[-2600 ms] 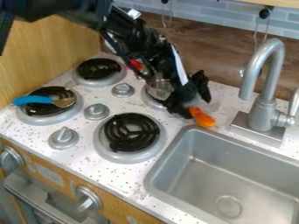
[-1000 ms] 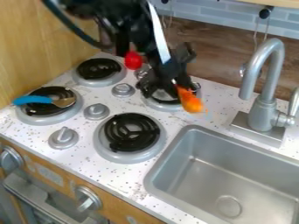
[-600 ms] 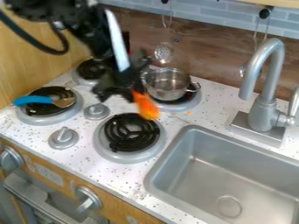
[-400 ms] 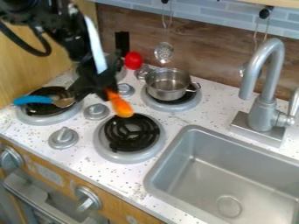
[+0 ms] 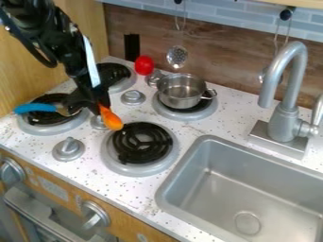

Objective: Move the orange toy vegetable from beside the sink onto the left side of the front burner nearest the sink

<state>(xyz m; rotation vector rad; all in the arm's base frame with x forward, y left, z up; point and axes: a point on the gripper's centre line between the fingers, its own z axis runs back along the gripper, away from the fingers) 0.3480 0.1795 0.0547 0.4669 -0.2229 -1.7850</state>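
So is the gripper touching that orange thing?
Touching. The camera view shows the upper end of the orange thing against the gripper, its lower end sticking out.

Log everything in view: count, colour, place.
Pot: one, silver, back-right burner
Burners: four, black coils, grey rings, stovetop
Spoon: one, blue handle, front-left burner
Red item: one, behind the stovetop knobs
Stovetop knobs: at least three, grey, among burners
Front knobs: two, grey, stove front
Ladle: one, silver, hanging at back
Black item: one, back wall
Faucet: one, grey, behind sink
Sink: one, grey, right
Orange item: one, in end effector
Arm: one, black, upper left
End effector: one, black, above left knobs
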